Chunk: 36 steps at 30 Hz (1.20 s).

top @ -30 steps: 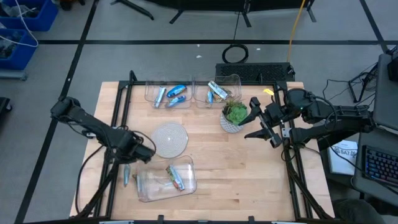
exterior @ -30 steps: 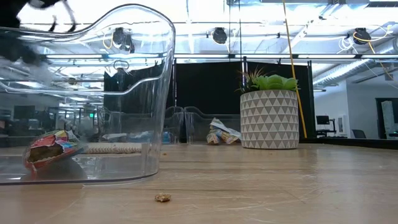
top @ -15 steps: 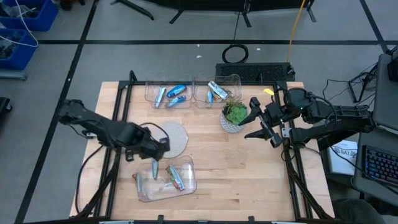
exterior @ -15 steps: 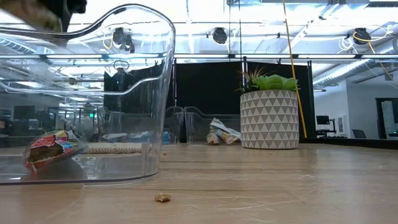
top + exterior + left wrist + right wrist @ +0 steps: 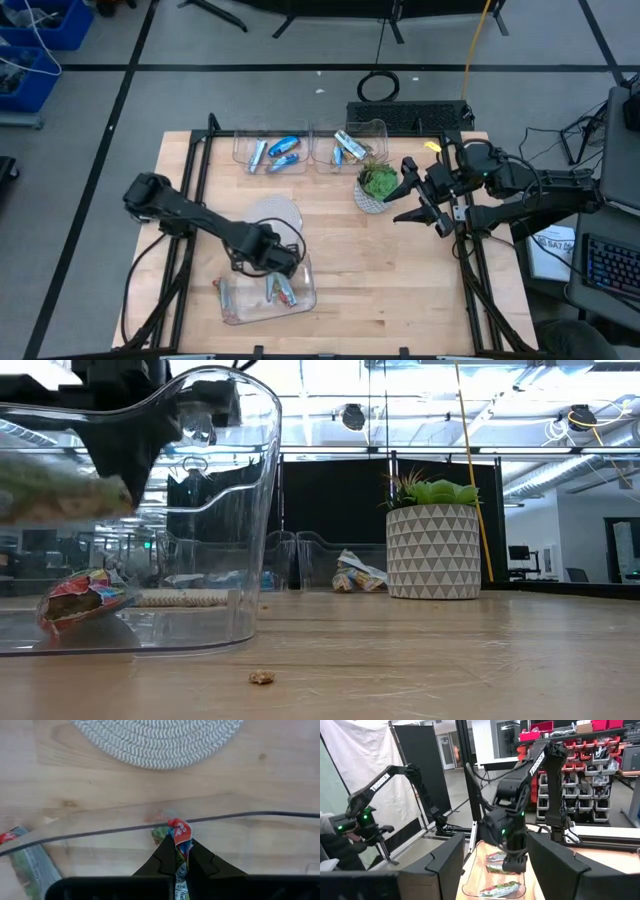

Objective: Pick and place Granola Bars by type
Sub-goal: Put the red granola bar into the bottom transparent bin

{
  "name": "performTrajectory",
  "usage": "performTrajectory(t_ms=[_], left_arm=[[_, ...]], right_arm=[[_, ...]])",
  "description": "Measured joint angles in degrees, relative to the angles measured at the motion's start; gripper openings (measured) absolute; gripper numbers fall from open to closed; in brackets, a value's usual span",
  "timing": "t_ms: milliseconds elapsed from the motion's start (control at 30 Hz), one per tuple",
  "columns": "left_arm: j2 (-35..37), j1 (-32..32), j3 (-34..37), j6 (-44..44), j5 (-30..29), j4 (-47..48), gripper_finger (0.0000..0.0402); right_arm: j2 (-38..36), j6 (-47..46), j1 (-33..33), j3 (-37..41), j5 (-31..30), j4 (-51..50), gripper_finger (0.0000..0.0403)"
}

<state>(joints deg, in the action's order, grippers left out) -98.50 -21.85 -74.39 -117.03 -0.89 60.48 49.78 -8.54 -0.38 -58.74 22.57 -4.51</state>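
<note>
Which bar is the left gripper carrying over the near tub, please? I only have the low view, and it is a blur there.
Observer: The left wrist view shows the left gripper shut on a bar with a red end and some green below it.
Operator: Is it over the tub?
Observer: Yes. From above, the gripper sits over the near tub's back rim.
Operator: And where is the right arm?
Observer: The right gripper waits, open, beside the potted plant near the table's right edge.
</note>
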Motion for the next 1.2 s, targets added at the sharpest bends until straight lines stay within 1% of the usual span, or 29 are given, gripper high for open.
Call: performTrajectory(t_ms=[167,300,433,567,767,833,900,1033,1200], left_arm=[[-3.2,-0.4,0.0,-0.5,0.5,-4.3,0.0021],[-4.5,-0.3,0.0,-0.4,0.9,-7.5,0.0044],[-3.8,-0.3,0.0,-2.1,0.8,-7.4,0.0080],[-2.1,-0.3,0.0,-1.1,0.4,-7.5,0.0121],[2.8,-0.3,0.0,1.1,-0.7,-7.0,0.0195],[5.1,-0.7,0.0,1.7,-0.7,-5.1,0.0219],[7.4,-1.5,0.0,-0.1,-0.7,-1.6,0.0240],[12.8,-4.4,0.0,-8.9,1.5,10.3,0.0268],[19.2,-8.5,0.0,-19.5,4.4,24.2,0.0285]], right_arm=[[0.0,-0.4,0.0,0.0,0.0,1.4,0.0208],[0.0,-0.5,0.0,0.0,0.0,4.2,0.0208],[0.0,-0.5,0.0,0.0,0.0,4.8,0.0208],[0.0,-0.4,0.0,0.0,0.1,4.7,0.0208],[0.0,-0.2,0.0,0.0,0.1,4.7,0.0208],[0.0,-0.2,0.0,0.0,0.1,4.6,0.0208],[0.0,0.0,0.0,0.0,0.1,4.6,0.0208],[0.0,0.2,0.0,0.0,0.1,4.6,0.0208],[0.0,1.2,0.0,0.0,0.1,4.6,0.0208]])
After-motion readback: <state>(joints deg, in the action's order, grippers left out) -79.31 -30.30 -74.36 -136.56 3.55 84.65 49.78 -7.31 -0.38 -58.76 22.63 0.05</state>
